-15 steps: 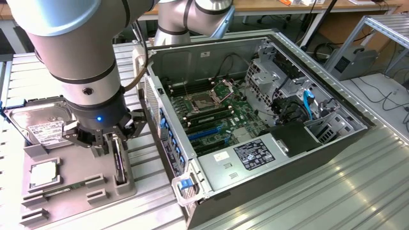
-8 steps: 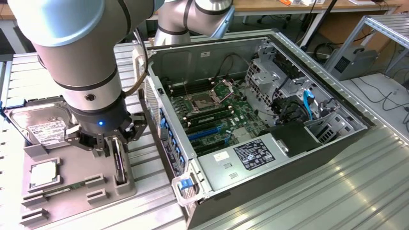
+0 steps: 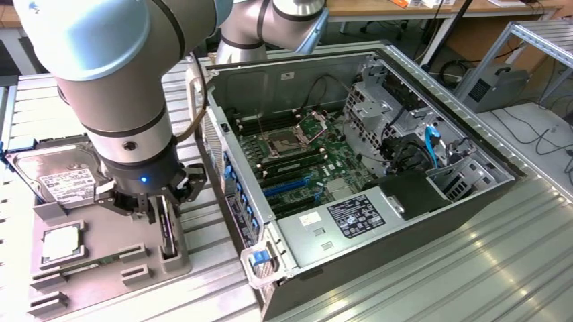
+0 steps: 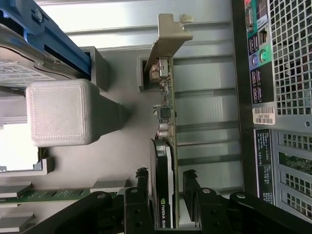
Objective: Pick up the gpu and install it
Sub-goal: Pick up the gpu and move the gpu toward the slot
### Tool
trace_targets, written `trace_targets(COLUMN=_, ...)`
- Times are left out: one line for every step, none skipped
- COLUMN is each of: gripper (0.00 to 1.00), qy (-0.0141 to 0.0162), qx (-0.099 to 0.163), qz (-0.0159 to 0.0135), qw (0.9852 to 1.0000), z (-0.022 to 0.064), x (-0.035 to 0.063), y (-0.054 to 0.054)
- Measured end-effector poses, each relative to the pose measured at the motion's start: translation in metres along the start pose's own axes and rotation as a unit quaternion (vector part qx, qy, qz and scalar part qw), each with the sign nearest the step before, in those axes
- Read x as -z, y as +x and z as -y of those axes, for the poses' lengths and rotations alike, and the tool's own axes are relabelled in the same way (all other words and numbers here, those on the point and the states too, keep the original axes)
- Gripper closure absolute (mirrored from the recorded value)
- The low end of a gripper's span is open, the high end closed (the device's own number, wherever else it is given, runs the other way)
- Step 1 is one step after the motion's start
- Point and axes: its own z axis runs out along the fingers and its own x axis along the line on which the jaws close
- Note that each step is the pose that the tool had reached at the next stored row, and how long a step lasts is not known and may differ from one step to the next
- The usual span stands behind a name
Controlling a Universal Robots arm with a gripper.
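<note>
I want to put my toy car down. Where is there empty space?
The ribbed metal table at the exterior view's lower right, beside the computer case, is bare. The grey tray is crowded with the hard drive, gpu and gripper.

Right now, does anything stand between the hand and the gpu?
Nothing visible does. The hand sits directly over the gpu, which stands on edge in the grey holder beside the open computer case. No cable or other part lies between them.
</note>
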Motion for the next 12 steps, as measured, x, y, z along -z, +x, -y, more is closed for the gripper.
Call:
trace_targets(gripper=0.58, qy=0.0, qx=0.0, qz=0.0, qw=1.0, z=0.0, x=-0.0004, y=0.0)
trace_targets(gripper=0.58, qy=0.0001, qx=0.0, qz=-0.0001, qw=1.0, z=0.0001, x=-0.0005, y=0.0)
trace_targets(gripper=0.58, qy=0.0002, qx=0.0, qz=-0.0002, qw=1.0, z=0.0001, x=-0.0005, y=0.0)
trace_targets(gripper=0.58, qy=0.0001, qx=0.0, qz=-0.0001, qw=1.0, z=0.0001, x=-0.0009, y=0.0)
trace_targets(gripper=0.58, qy=-0.0001, qx=0.0, qz=0.0001, qw=1.0, z=0.0, x=-0.0017, y=0.0)
trace_targets(gripper=0.58, qy=-0.0001, qx=0.0, qz=0.0001, qw=1.0, z=0.0001, x=-0.0022, y=0.0)
trace_targets(gripper=0.58, qy=0.0, qx=0.0, qz=0.0, qw=1.0, z=0.0001, x=-0.0026, y=0.0001)
trace_targets(gripper=0.58, qy=0.0, qx=0.0, qz=0.0, qw=1.0, z=0.0002, x=-0.0033, y=0.0001)
trace_targets(gripper=0.58, qy=0.0, qx=0.0, qz=0.0, qw=1.0, z=0.0003, x=-0.0058, y=0.0001)
trace_targets(gripper=0.58, qy=0.0, qx=0.0, qz=0.0, qw=1.0, z=0.0003, x=-0.0063, y=0.0002)
trace_targets(gripper=0.58, qy=0.0001, qx=0.0, qz=-0.0001, qw=1.0, z=0.0003, x=-0.0064, y=0.0002)
trace_targets(gripper=0.58, qy=0.0, qx=0.0, qz=0.0, qw=1.0, z=0.0002, x=-0.0065, y=0.0002)
